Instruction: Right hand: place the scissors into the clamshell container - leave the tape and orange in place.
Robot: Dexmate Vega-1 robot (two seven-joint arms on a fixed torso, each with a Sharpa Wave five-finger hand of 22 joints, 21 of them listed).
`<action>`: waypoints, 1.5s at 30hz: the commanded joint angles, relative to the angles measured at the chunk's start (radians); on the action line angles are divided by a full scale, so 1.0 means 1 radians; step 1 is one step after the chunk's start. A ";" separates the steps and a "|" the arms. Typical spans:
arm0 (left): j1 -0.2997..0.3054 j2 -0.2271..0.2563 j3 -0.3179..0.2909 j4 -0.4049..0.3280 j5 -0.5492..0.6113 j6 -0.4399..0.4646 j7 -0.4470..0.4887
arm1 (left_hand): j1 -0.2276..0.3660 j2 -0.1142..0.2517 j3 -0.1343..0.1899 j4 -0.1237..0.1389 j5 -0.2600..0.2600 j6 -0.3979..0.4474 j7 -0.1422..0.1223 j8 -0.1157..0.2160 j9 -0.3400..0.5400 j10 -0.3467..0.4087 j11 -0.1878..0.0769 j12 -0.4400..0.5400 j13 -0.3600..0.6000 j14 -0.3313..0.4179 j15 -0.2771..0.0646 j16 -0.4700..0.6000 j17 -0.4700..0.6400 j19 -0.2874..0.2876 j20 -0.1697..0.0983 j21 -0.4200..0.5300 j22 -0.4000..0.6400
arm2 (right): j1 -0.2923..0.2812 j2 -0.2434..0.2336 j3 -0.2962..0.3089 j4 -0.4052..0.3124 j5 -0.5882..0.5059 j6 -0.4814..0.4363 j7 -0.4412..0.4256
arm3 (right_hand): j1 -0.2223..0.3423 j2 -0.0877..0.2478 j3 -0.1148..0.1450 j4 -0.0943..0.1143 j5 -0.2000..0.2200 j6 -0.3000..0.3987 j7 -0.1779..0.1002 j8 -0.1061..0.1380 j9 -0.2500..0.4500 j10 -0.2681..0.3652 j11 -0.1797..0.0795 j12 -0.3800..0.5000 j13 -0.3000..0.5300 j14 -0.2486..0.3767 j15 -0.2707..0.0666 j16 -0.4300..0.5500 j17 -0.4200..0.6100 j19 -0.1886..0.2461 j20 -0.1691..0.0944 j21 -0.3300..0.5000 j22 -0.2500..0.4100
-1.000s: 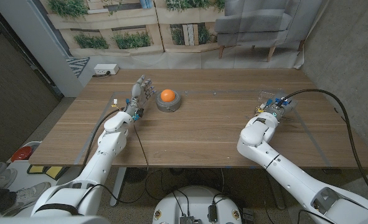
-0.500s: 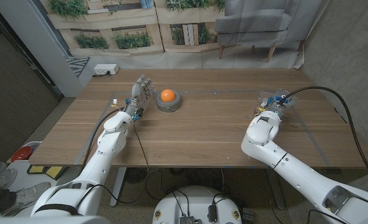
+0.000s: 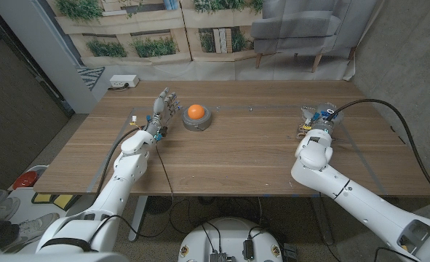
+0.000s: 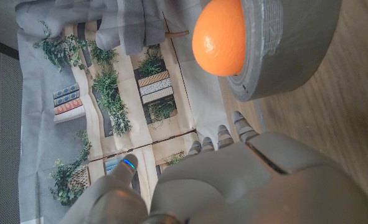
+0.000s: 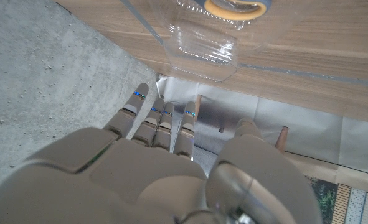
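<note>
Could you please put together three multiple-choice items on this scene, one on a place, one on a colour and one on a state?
1. Where does the orange sit?
A. in the tape roll's hole
B. in the clamshell
C. in the left hand

2. What colour is the tape roll?
A. blue
B. grey
C. red

3. How is the left hand?
A. gripping the orange
B. pressing the tape
C. open, holding nothing

Answers:
1 A: in the head view the orange rests in the middle of the roll, across the table from the clamshell.
2 B: the roll's side shows grey in the left wrist view.
3 C: its fingers are apart beside the roll, clear of it.
</note>
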 commanded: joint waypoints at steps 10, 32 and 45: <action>-0.006 0.000 0.001 0.011 -0.001 -0.005 -0.006 | -0.001 0.109 0.001 0.000 0.006 0.001 0.002 0.000 0.004 -0.068 -0.001 0.007 0.005 -0.079 0.003 0.007 0.004 -0.002 0.003 -0.005 0.005 | 0.040 -0.072 -0.050 -0.049 0.066 0.001 -0.021 | 0.005 -0.002 0.008 -0.010 0.011 -0.025 0.002 0.001 -0.001 -0.019 -0.004 -0.013 -0.011 -0.019 0.000 0.000 -0.024 -0.005 0.001 -0.015 0.000; 0.011 0.018 -0.001 -0.018 -0.001 0.009 -0.018 | -0.001 0.109 0.002 0.000 0.005 0.002 0.002 0.000 0.004 -0.068 0.000 0.007 0.005 -0.080 0.004 0.007 0.004 -0.002 0.003 -0.006 0.005 | 0.071 -0.109 -0.082 -0.094 0.056 -0.024 -0.019 | 0.013 -0.004 0.013 -0.025 0.014 -0.020 0.007 0.011 -0.002 -0.014 -0.003 -0.015 -0.023 -0.023 0.001 0.004 -0.048 -0.007 0.003 -0.027 -0.001; 0.008 0.032 0.016 -0.017 0.005 0.029 -0.051 | -0.001 0.109 0.002 0.000 0.005 0.001 0.002 -0.001 0.004 -0.067 -0.001 0.007 0.005 -0.079 0.003 0.007 0.004 -0.002 0.004 -0.007 0.005 | 0.108 -0.134 -0.132 -0.118 0.017 -0.058 0.022 | 0.016 -0.004 0.016 -0.031 0.015 -0.019 0.008 0.013 -0.003 -0.009 -0.005 -0.015 -0.029 -0.023 0.001 0.006 -0.060 -0.005 0.004 -0.032 0.000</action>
